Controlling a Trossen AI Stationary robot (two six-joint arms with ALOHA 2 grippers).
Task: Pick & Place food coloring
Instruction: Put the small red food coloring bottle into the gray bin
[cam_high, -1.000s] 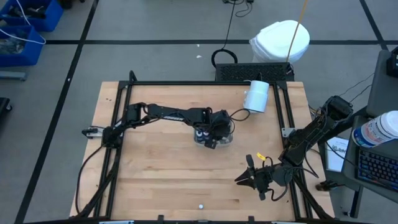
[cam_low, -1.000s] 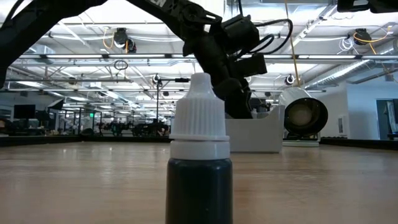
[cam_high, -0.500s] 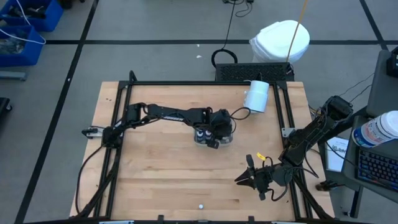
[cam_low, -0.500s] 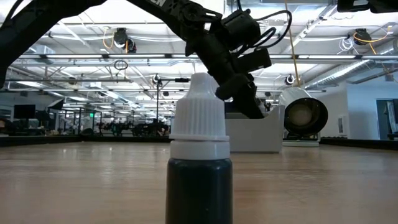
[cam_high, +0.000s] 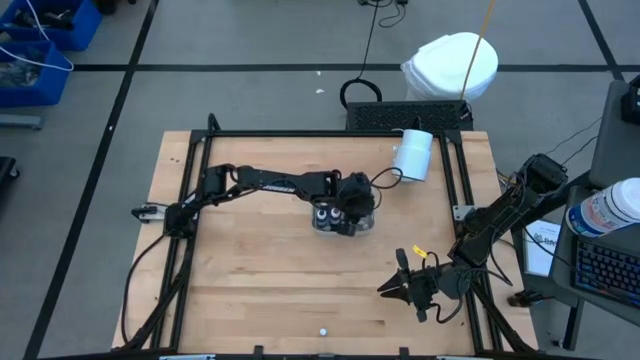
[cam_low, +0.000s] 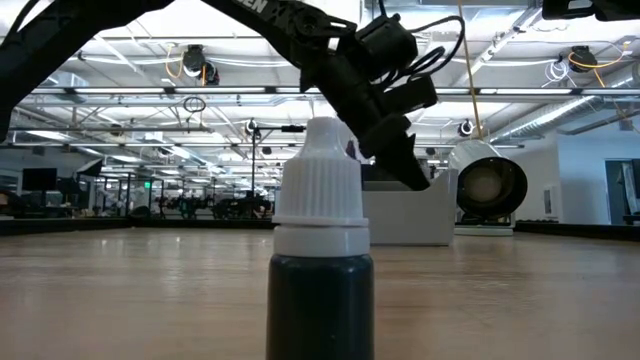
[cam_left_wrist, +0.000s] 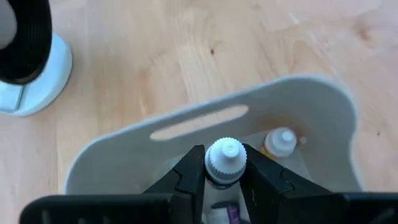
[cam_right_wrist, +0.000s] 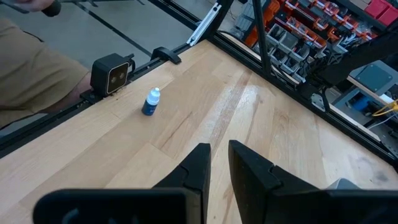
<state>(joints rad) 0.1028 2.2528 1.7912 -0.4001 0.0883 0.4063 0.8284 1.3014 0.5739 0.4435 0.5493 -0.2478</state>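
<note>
White-capped bottle (cam_left_wrist: 225, 163) in left pincer (cam_left_wrist: 222, 177)

The wooden table (cam_high: 260, 260) stands on a grey floor (cam_high: 250, 40) crossed by dark lines. Far beyond the left claw, across the floor, sit blue bins (cam_high: 45, 40). Behind the table lies a white sack-like bundle (cam_high: 455, 62). Outward of the right claw, off the table's edge, are a keyboard (cam_high: 610, 272) and a white tub (cam_high: 612, 208). The hall ceiling carries white trusses (cam_low: 120, 95) and strip lights (cam_low: 575, 108). Racks with red and orange bins (cam_right_wrist: 311, 25) line one side.
</note>
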